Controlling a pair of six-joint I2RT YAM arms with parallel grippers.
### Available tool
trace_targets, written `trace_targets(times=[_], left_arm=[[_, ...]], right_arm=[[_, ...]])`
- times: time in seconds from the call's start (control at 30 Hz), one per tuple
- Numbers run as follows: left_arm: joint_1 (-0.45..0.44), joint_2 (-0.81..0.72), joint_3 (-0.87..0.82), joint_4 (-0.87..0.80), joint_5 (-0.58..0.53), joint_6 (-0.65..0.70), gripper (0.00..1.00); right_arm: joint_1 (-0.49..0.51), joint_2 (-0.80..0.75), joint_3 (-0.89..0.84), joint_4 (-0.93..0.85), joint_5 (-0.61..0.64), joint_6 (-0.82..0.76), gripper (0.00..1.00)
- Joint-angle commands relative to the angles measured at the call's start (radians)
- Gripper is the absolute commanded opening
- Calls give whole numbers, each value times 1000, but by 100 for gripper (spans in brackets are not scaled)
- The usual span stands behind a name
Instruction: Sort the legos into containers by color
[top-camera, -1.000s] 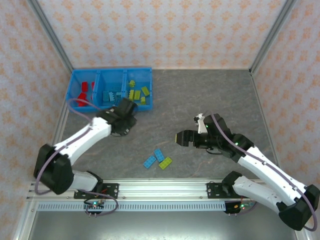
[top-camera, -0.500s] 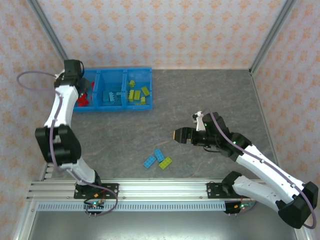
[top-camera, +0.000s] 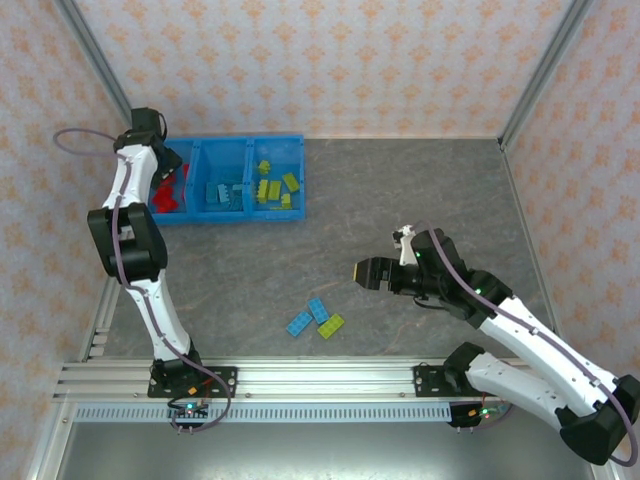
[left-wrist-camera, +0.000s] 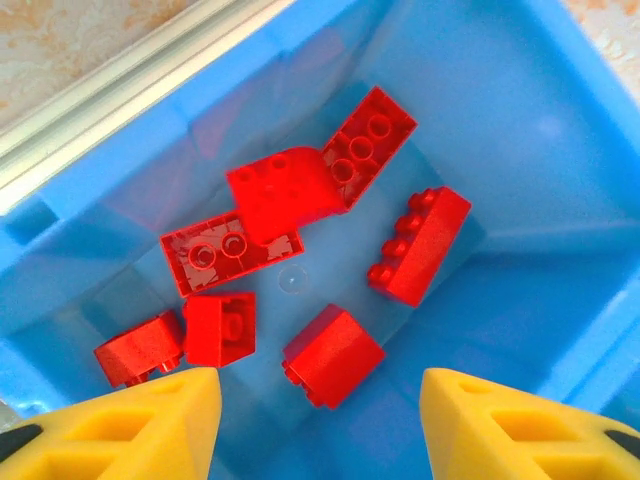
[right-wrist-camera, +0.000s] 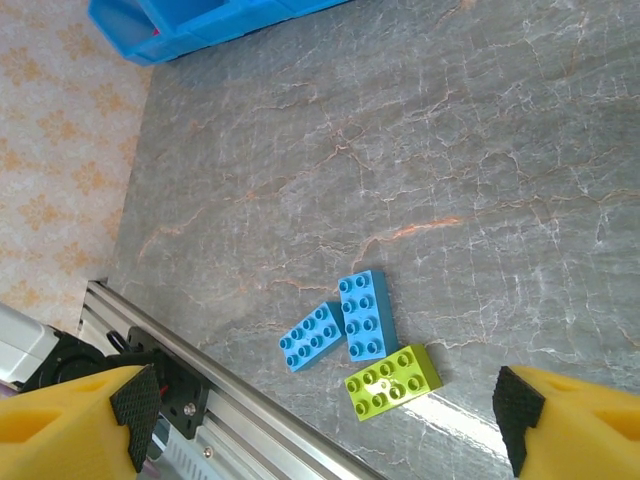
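- left gripper (left-wrist-camera: 320, 432) open, yellow fingers (left-wrist-camera: 150, 425) spread wide, nothing between them
- it hangs over the left-end bin of the containers (left-wrist-camera: 560, 120), pointing down into it
- red legos (left-wrist-camera: 420, 245) lie loose on the bin floor straight below and just ahead of the left fingertips, none touching them
- nearest ones: a red block right between the two tips, two more just ahead of the left-hand tip
- further ahead, a red 2x4 leans across two other red bricks, and one long brick lies on its side toward the right-hand tip
- top view: left gripper (top-camera: 166, 162) sits above the tray's left end, containers (top-camera: 225, 139) run off to its right
- light blue legos (top-camera: 222, 192) in the middle bin, lime green legos (top-camera: 272, 185) in the right-end bin, both beside the left gripper, apart from it
- right gripper (right-wrist-camera: 320, 425) open too, fingers far apart, holding nothing
- it hovers above the table (right-wrist-camera: 450, 150), off the surface
- three loose bricks lie on the table between and just ahead of its fingertips: two light blue bricks (right-wrist-camera: 364, 314) touching at a corner, one lime green brick (right-wrist-camera: 393, 380) against the nearer blue one, closest to the gripper
- top view: right gripper (top-camera: 362, 272) points left, loose trio (top-camera: 318, 312) lies ahead of it and nearer the arm bases, well apart from the containers
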Motion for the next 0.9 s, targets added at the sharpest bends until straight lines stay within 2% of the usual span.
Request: trace_targets(times=[0.0,0.13,0.27,0.4,0.53,0.67,0.77,0.87], left_arm=[[9,-165,-57,-14,14,-3,55],[-47,-398,-245,55,92,-35,53],[-232,-604,-395,89,73,30,51],[-459,-728,-516,118,75,202,49],[-609,-792,-623,134,129,430,49],[-640,-816,-686,113,243,605,52],[-641,-777,-626,6,325,715,61],[-641,-755,-616,-13,323,744,65]], right_arm=[[4,19,32,5,43,-3,89],[6,70,30,3,82,1,88],[33,131,30,-1,102,-5,87],[128,195,32,-22,174,-40,86],[264,292,43,-45,278,-58,88],[435,420,55,-47,407,-60,99],[539,536,91,-50,504,-78,99],[577,669,143,-46,538,-107,99]])
